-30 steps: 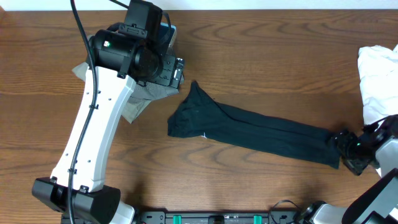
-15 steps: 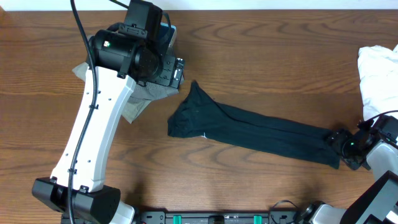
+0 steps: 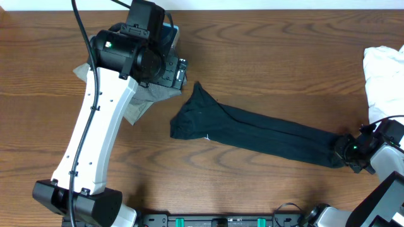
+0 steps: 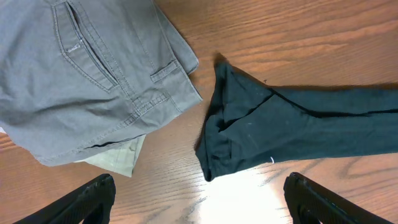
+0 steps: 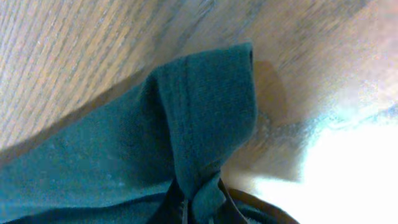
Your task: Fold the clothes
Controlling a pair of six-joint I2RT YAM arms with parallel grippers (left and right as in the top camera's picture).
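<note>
A pair of dark trousers lies bunched in a long strip across the lower middle of the wooden table (image 3: 284, 57). At lower right, the right hand (image 3: 349, 153) pinches its end tightly. The left hand (image 4: 199, 205) hovers wide open and empty near grey-green trousers (image 4: 81, 74) at upper left. This looks like the grasping step; next, the held end probably needs folding over to the left.
</note>
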